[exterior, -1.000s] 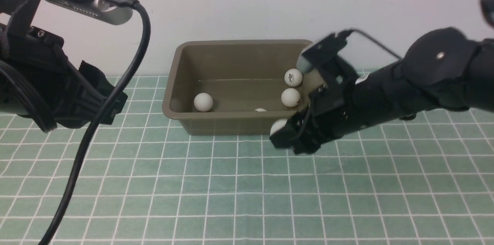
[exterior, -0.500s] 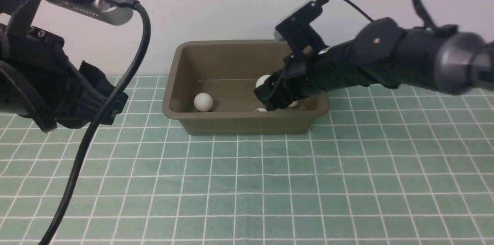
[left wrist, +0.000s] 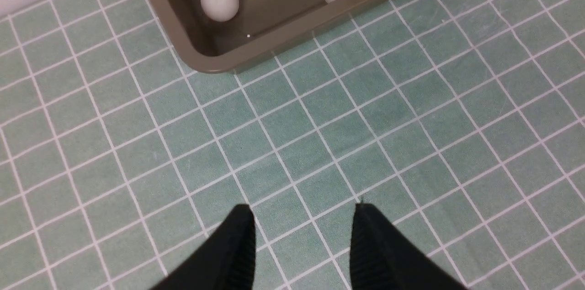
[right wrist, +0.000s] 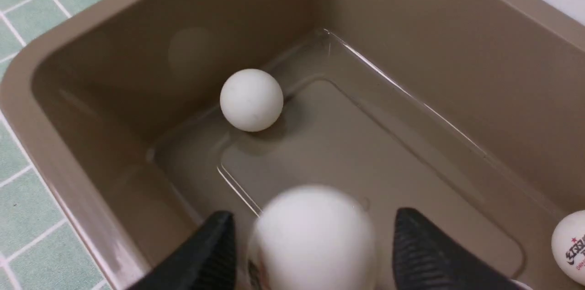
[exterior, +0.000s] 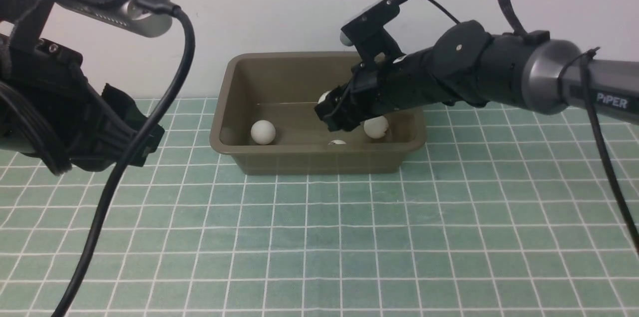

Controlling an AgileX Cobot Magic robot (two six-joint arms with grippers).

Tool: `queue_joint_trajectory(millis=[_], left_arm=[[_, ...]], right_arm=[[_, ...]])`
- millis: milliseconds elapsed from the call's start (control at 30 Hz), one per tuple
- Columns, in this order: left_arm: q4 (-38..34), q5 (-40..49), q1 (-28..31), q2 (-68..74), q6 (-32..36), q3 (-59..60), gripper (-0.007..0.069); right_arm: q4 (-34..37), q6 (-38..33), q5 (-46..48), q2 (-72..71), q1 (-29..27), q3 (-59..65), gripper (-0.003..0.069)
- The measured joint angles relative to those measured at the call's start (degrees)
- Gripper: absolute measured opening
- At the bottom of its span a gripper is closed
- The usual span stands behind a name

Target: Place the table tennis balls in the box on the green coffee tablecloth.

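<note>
The right end effector hangs over the box, jaws parted wider than the ball between them. A gap shows beside one finger, so nothing is clamped. Other balls lie on the box floor below it and to either side. The left end effector is open and empty above the cloth, with the box beyond its tips. The loose ball could bounce off the hard floor or off a neighbour and hop the rim. The arm could also clip a wall on pulling out and shove the box.
</note>
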Motion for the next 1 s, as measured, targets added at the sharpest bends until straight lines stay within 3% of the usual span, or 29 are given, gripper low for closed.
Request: queue_joint_trajectory(millis=[167,433,700,1000], left_arm=[[-1.8,0.0,0.0,0.0,-0.1,0.0,0.0268],[-2.2,0.0,0.0,0.0,0.2,0.0,0.0268],[-2.2,-1.3,0.0,0.0,2.0,0.0,0.0268],[-2.2,-6.0,0.0,0.0,3.0,0.0,0.0268]], right_arm=[[0.0,-0.1,-0.4,-0.2,0.0,0.0,0.0484],[-0.9,1.0,-1.3,-8.9,-2.9,0.0,0.0474],[-4.8,11.0,2.3,-25.7,-15.4,0.0,0.0472],[-18.1,24.2,13.5,-37.7,-29.8,0.0,0.0472]])
